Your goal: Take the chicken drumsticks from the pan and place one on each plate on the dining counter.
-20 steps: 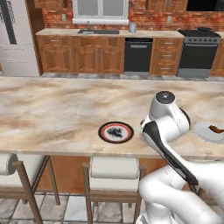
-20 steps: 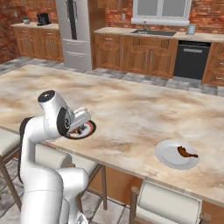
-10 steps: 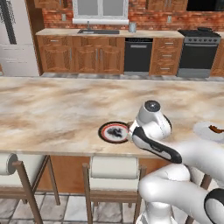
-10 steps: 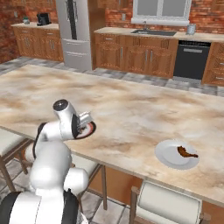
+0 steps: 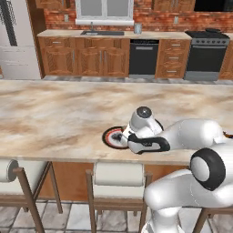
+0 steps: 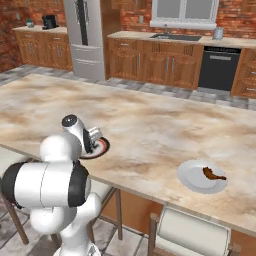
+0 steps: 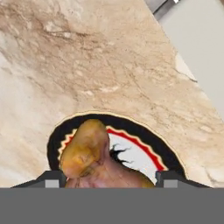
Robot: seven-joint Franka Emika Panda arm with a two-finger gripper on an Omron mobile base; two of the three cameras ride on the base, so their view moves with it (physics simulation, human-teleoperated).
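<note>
My gripper (image 7: 107,179) is shut on a golden-brown chicken drumstick (image 7: 89,151), which fills the gap between the two dark fingertips (image 7: 50,179). Right under it lies a plate (image 7: 162,151) with a black edge, red ring, white inside it and dark centre. That plate (image 5: 110,136) sits near the front edge of the dining counter (image 5: 54,113), with my hand low over its right side. A second, white plate (image 6: 196,182) to the right carries a dark drumstick (image 6: 214,174). A dark low shape (image 5: 210,31) lies on the far stove, too small to tell whether it is the pan.
White-cushioned stools (image 5: 119,175) stand along the counter's near side. My bent arm (image 5: 191,136) lies low over the counter edge. Wooden cabinets, a sink and a dishwasher (image 5: 143,57) line the back wall, with a fridge (image 6: 85,37) at the left.
The arm has folded down and swung left, bringing the hand from above the counter to just over the red-ringed plate. The jaws have kept the same width.
</note>
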